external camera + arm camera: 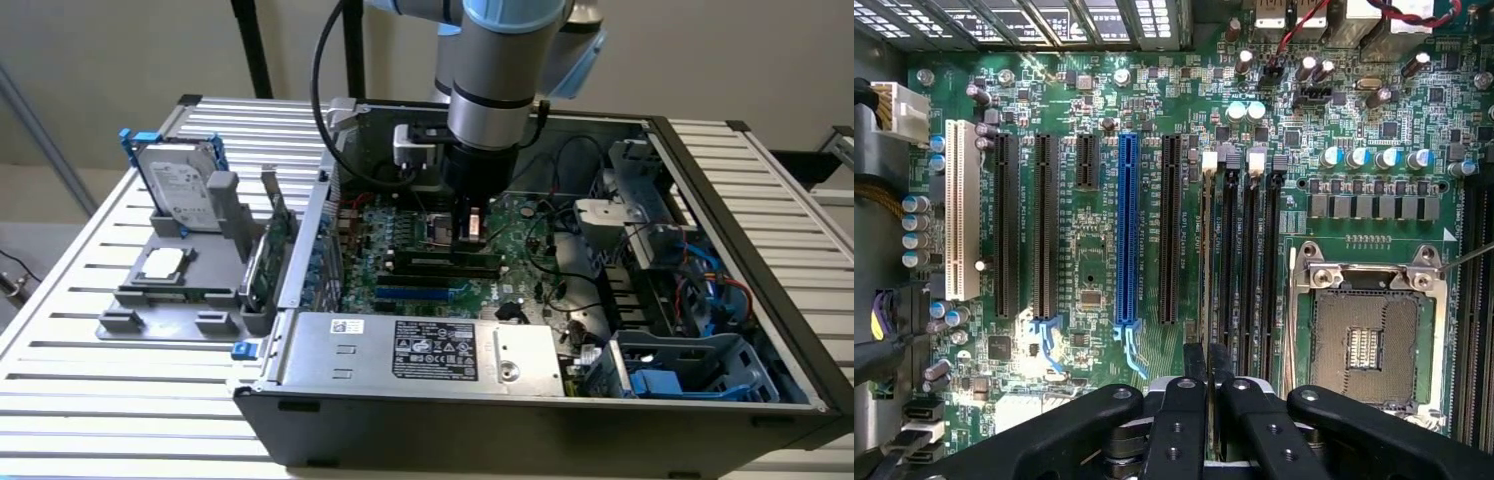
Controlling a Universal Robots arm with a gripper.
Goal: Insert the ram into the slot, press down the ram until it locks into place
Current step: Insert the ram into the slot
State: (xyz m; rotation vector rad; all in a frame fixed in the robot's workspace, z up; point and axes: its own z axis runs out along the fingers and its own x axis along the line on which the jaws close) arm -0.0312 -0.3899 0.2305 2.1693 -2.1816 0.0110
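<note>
The long, thin green ram stick (1207, 280) appears edge-on in the wrist view. It stands in line over the long narrow black plastic memory slot (1209, 168), the one with a white end clip and the outermost of four parallel slots. I cannot tell whether it is fully seated. The black gripper (1206, 350) has its jaws drawn close together on the ram's thin edge, clamping it. Beside this slot, three similar black slots lie bare, and beyond them sits the square metal processor socket (1364, 340). On the other side run a long black expansion slot, a blue slot (1126, 230) and a white slot (962, 210), all on the large green motherboard (1104, 100).

In the exterior view the gripper (467, 240) is at the centre of the frame. It hangs from the grey robot arm (501, 70), low inside the open dark computer case (534, 425). A silver power supply box (427, 350) lies at lower centre. At upper left a silver hard drive (180, 185) stands in a grey plastic holder (160, 300) on the slatted metal tabletop (80, 400).
</note>
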